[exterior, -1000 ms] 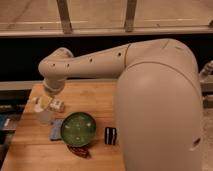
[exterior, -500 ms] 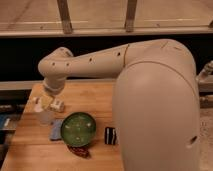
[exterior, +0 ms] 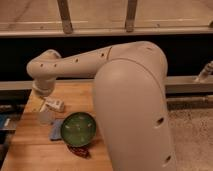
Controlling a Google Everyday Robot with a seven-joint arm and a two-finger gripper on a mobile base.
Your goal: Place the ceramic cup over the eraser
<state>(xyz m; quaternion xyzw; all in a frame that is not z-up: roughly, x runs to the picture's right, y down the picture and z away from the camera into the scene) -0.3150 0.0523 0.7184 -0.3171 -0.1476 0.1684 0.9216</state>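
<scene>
Since a second ago the large white arm (exterior: 132, 105) has swung a little leftward across the view. Its bulky near link now covers the small black eraser with white stripes, which stood just right of the bowl. The eraser cannot be seen now.

The gripper (exterior: 42, 101) hangs from the wrist at the far left end of the arm, well above the back left part of the light wooden tabletop (exterior: 27, 147). Its fingers stand spread wide and have hold of nothing.

The small plain whitish ceramic cup (exterior: 46, 116) stands upright on the tabletop directly beneath the gripper; whether they touch cannot be told. A white labelled bottle-like tube (exterior: 55, 105) lies just behind and to the right of the cup.

A round green bowl (exterior: 78, 128) sits to the right of the cup, nearer the front. A flat blue rectangular pad (exterior: 56, 129) lies against the bowl's left side. A dark red object (exterior: 79, 150) rests just in front of the bowl.
</scene>
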